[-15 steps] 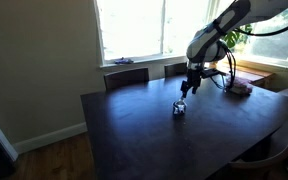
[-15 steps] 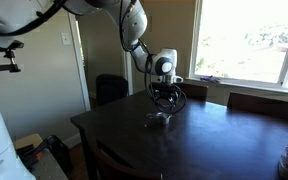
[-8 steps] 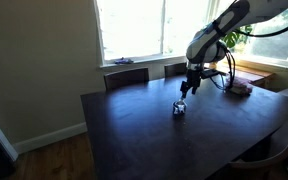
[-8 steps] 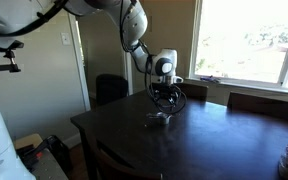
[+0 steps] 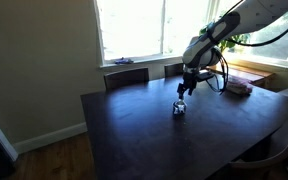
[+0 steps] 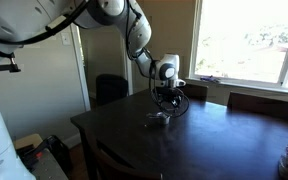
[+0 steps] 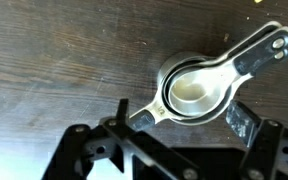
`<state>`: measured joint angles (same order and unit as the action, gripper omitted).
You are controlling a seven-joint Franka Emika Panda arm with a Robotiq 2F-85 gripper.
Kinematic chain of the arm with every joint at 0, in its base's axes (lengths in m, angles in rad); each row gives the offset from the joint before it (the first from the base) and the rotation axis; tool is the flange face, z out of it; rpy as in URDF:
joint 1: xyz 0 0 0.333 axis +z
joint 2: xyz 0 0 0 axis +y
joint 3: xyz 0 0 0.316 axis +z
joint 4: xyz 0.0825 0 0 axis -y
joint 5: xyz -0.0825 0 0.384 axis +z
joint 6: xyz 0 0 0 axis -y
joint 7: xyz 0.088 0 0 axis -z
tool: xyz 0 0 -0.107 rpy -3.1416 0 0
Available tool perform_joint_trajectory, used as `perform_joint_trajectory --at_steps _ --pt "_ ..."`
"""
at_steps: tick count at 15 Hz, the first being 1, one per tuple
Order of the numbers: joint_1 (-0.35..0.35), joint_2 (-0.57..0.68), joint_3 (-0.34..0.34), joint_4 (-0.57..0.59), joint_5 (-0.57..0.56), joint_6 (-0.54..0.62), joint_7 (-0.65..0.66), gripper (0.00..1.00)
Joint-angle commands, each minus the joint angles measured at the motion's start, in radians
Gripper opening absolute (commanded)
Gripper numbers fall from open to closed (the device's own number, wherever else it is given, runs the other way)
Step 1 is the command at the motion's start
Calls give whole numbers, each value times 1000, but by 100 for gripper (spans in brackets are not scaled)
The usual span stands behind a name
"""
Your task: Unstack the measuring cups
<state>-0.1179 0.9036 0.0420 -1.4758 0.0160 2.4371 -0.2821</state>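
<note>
One dark wooden desk (image 5: 134,130) fills both exterior views, and above it the pincer (image 5: 185,92) hangs with its jaws wide, holding nothing. Nested measuring cups (image 7: 199,88) lie on the desk just beneath it, most of their handles pointing toward two o'clock in the wrist view.

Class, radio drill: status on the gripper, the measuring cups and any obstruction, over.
Gripper open, hovering above measuring cups. Cups nested, one handle opposite the rest, on dark table. No obstruction seen near them.
</note>
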Motion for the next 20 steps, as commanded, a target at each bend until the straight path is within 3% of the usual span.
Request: perform_joint_trajectory --at_steps 1,6,10,20 --pt "9 73 -10 89 -25 2 8 100" --pt "4 154 -5 177 -37 8 -7 100" --pt "3 177 -6 184 -50 9 -14 100" --pt "-10 93 -15 -13 -102 88 -57 100"
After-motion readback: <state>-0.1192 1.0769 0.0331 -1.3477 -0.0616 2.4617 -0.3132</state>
